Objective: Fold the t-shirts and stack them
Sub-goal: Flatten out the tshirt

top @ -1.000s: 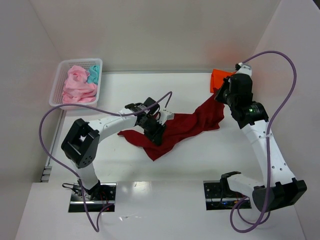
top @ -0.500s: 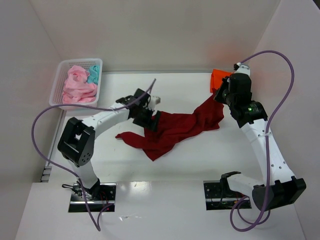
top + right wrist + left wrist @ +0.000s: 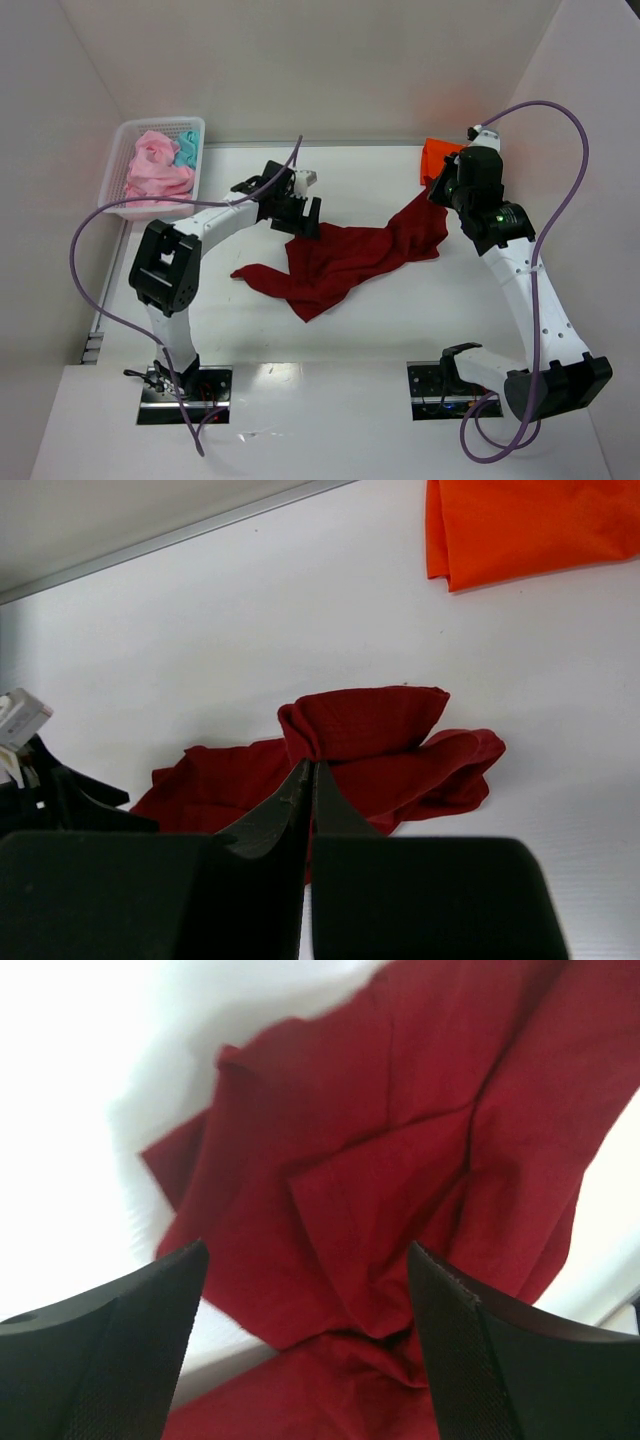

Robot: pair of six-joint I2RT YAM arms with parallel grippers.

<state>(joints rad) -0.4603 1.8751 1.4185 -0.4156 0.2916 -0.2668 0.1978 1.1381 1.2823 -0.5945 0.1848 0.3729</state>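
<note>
On the surface [image 3: 400, 320], the dark red t-shirt [image 3: 340, 262] lies crumpled. The left claw [image 3: 300, 1260] hangs released over it (jaws wide); the right claw [image 3: 310, 768] pinches its edge.

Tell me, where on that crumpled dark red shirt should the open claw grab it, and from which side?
Best guess: the pointed corner of the dark red t-shirt, approached from the left and above by the left gripper. It juts out thin and flat on the table, clear of the bunched middle folds.
</note>
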